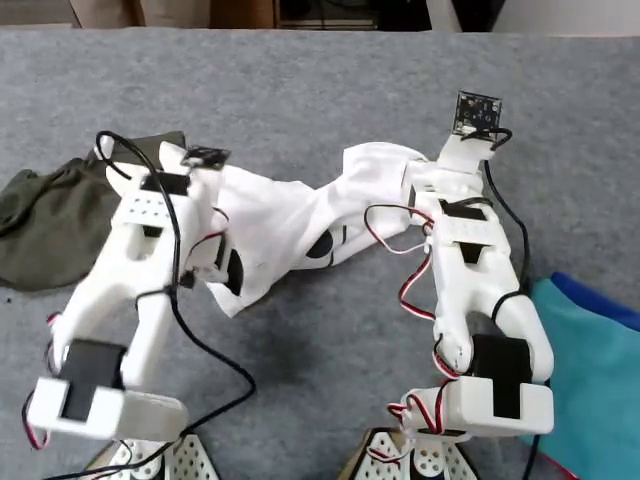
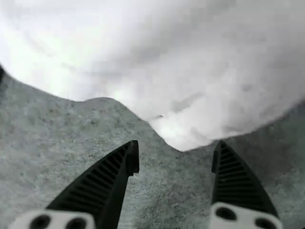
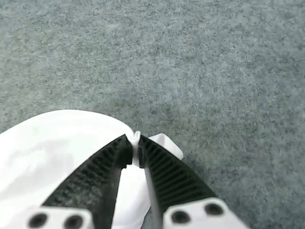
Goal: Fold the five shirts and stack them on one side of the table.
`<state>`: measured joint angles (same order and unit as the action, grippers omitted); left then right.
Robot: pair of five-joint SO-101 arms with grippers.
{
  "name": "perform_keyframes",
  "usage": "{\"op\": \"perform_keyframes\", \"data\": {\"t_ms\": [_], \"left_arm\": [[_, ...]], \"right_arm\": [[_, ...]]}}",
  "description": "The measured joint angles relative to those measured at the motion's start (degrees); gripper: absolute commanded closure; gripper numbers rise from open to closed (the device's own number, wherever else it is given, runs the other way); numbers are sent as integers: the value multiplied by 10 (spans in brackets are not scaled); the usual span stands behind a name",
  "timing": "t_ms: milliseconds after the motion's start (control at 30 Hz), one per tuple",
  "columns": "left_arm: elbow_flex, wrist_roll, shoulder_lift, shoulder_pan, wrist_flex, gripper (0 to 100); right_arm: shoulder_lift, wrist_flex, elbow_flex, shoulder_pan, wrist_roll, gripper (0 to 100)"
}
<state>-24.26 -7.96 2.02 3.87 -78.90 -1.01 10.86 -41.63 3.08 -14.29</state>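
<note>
A white shirt (image 1: 290,220) lies crumpled across the middle of the grey table, stretched between the two arms. My right gripper (image 3: 135,149) is shut on a thin fold of the white shirt (image 3: 57,143) at that shirt's far right end. My left gripper (image 2: 175,152) stands open just above the table, and an edge of the white shirt (image 2: 157,62) lies right beyond its fingertips, none of the cloth between them. An olive-green shirt (image 1: 55,215) is bunched at the left edge. A teal and blue shirt (image 1: 590,360) lies at the right edge.
Grey carpet-like cloth (image 1: 330,90) covers the whole table. Both arm bases and their red, black and white cables (image 1: 415,290) take up the near edge. The far strip of the table past the white shirt is bare.
</note>
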Motion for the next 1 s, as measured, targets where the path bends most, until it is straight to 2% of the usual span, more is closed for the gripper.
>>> {"op": "perform_keyframes", "data": {"t_ms": [167, 667, 900, 1000], "left_arm": [[27, 22, -56, -20, 11, 747], [55, 25, -69, -17, 34, 750], [55, 25, -69, 31, 54, 904], [55, 25, -69, 47, 58, 922]], "right_arm": [[0, 0, 0, 0, 0, 994], [0, 0, 0, -3, 0, 994], [0, 0, 0, -3, 0, 994], [0, 0, 0, -3, 0, 994]]}}
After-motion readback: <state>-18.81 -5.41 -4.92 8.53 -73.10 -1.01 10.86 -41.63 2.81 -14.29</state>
